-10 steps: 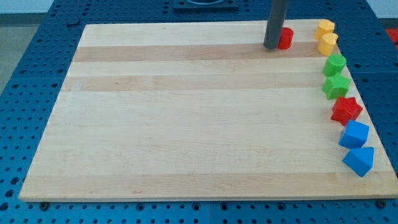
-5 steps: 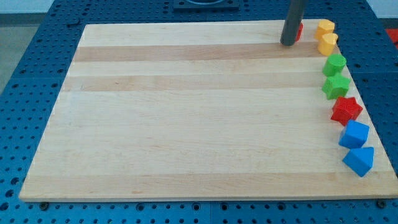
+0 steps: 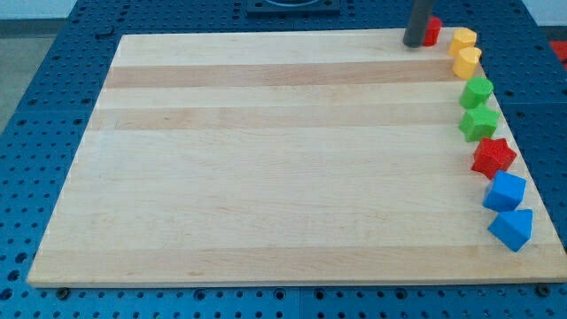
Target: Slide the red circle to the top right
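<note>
Pale wooden board (image 3: 266, 159) on blue pegboard bench (image 3: 35, 133); dark rod down at view's top right, my tip (image 3: 414, 43) touching left side of red circle (image 3: 431, 32); red circle partly hidden behind rod, at board's top edge, just left of upper yellow block (image 3: 463, 40); no jaws on this rod, nothing held, contact by push only; down the right edge: lower yellow block (image 3: 467, 62), two green blocks (image 3: 477, 91) (image 3: 478, 122), red star (image 3: 493, 157), two blue blocks (image 3: 505, 191) (image 3: 513, 229).
</note>
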You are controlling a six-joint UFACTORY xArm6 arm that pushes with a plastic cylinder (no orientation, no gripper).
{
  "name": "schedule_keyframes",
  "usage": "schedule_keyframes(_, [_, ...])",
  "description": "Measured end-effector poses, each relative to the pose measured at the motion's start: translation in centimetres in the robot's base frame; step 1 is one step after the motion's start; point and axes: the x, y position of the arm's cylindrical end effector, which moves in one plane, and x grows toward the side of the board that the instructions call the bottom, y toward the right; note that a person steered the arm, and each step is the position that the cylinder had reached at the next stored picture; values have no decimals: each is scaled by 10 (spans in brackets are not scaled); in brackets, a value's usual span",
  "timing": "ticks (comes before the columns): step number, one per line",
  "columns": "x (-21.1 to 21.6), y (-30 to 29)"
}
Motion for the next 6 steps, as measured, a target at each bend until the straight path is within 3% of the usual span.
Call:
schedule_keyframes(2, [-30,0])
schedule_keyframes(6, [-32,33])
